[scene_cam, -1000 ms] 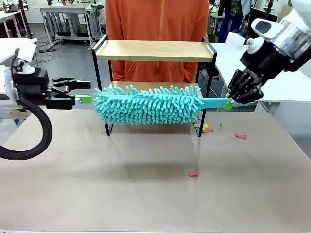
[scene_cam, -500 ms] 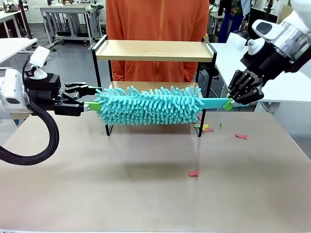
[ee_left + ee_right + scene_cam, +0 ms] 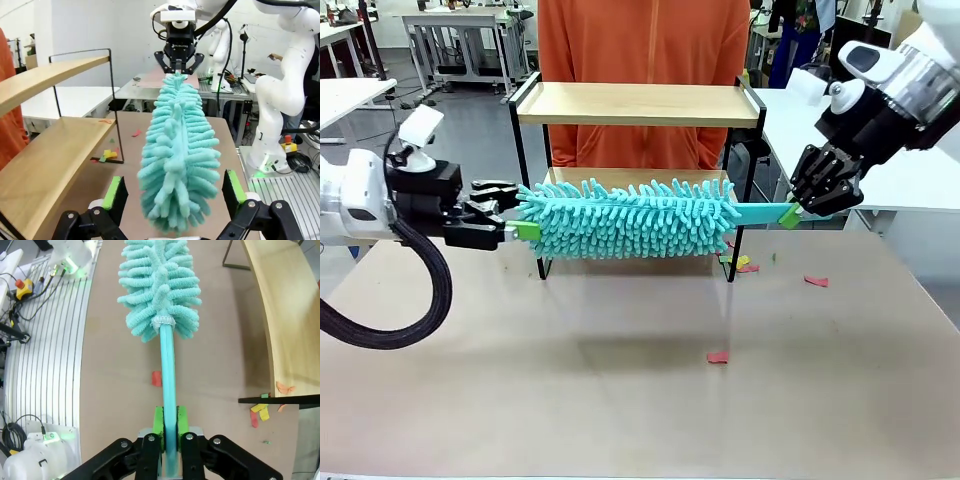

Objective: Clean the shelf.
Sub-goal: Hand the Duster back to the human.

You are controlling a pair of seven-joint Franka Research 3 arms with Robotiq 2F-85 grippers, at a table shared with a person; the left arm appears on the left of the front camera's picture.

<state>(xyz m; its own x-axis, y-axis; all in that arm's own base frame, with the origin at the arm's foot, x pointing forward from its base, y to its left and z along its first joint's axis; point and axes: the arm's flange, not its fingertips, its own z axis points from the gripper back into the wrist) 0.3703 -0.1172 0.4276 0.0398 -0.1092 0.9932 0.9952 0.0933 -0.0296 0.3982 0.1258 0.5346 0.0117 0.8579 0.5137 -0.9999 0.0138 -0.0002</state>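
The shelf (image 3: 638, 103) stands at the table's far side, two light wooden boards in a black frame; its boards (image 3: 45, 165) run along the left of the left wrist view and the lower board (image 3: 285, 315) shows at right in the right wrist view. A fluffy teal duster (image 3: 630, 215) hangs level in front of the lower board. My right gripper (image 3: 790, 213) is shut on its handle (image 3: 169, 422). My left gripper (image 3: 520, 225) is open, its green pads (image 3: 114, 195) either side of the duster's free end (image 3: 177, 165), apart from it.
A person in an orange top (image 3: 640, 40) stands right behind the shelf. Small paper scraps lie on the brown table (image 3: 620, 400): one red (image 3: 718, 357) in the middle, one (image 3: 816, 281) at right, several (image 3: 738, 263) by the shelf's right leg. White tables flank the scene.
My left gripper has moved right, from short of the duster's tip to straddling it, still open. The right gripper and duster have held still.
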